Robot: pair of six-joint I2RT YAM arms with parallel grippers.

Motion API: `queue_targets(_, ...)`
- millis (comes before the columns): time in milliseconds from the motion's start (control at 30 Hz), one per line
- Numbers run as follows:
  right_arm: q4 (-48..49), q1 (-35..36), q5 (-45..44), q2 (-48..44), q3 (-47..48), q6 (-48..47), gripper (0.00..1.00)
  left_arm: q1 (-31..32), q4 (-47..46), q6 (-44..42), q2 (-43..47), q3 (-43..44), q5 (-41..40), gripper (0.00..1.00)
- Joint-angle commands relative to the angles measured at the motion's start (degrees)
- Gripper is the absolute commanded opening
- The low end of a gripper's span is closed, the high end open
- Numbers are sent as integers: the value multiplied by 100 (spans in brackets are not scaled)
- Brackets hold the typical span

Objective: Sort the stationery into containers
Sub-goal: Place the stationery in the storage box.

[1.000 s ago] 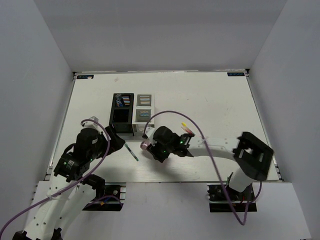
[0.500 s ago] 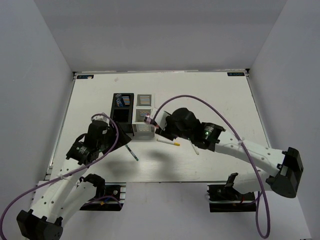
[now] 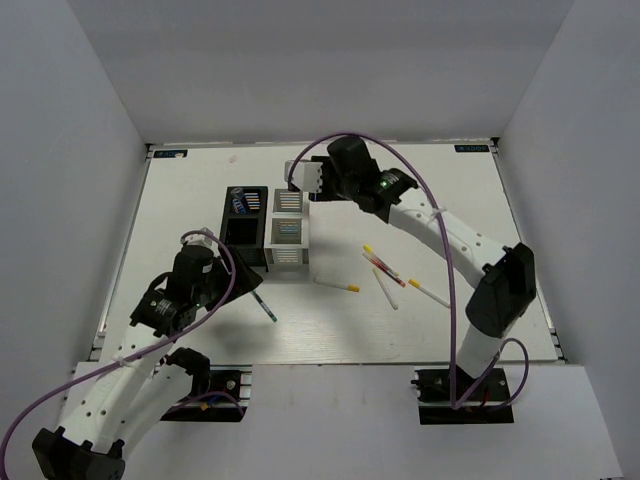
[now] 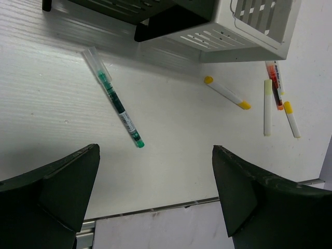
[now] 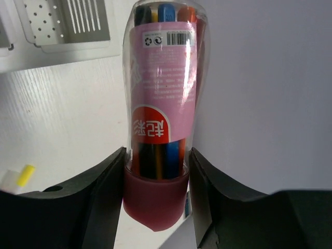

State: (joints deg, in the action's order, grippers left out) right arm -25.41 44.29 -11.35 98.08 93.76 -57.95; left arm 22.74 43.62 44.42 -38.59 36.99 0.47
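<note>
My right gripper (image 3: 305, 180) is shut on the pack of coloured pens, a clear pink-labelled tube with a dark pink cap, and holds it in the air just beyond the white organiser (image 3: 303, 225). The joined black organiser (image 3: 226, 230) holds the blue-and-white tube (image 3: 240, 203) in its far compartment. My left gripper (image 3: 245, 282) is open and empty, above the table near the thin green pen (image 4: 116, 104). Three white yellow-tipped sticks (image 3: 337, 285) and a red pen (image 3: 383, 265) lie right of the boxes.
The organisers' near corners (image 4: 249, 31) show at the top of the left wrist view. The table's front edge with a metal rail (image 4: 155, 207) lies just below my left gripper. Grey walls close in the table on three sides.
My right arm has lifted the pack of coloured pens from the table near the green pen and carried it far, past the white organiser. My left arm has shifted slightly, still open.
</note>
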Motion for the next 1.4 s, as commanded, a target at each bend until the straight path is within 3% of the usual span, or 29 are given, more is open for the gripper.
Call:
queue_targets(0,-973,-52,835,210,1002,-1514,0,29,-169,-13,106,-25,41,99)
queue_targets(300,-1493,-61,776,1028,1610,-2992,0,29,-169,-13,211,-78,41,99)
queue_targets(567,-1617,0,319,1810,2357,-3231,0,29,-169,-13,264,-78,41,99)
queue_targets(1333,-817,361,-552,1793,1654,-4716,0,29,-169,-13,211,-78,41,99)
queue_targets(1367,-790,404,-561,1785,1646,-4777,5,29,-169,-13,211,-78,-11,99)
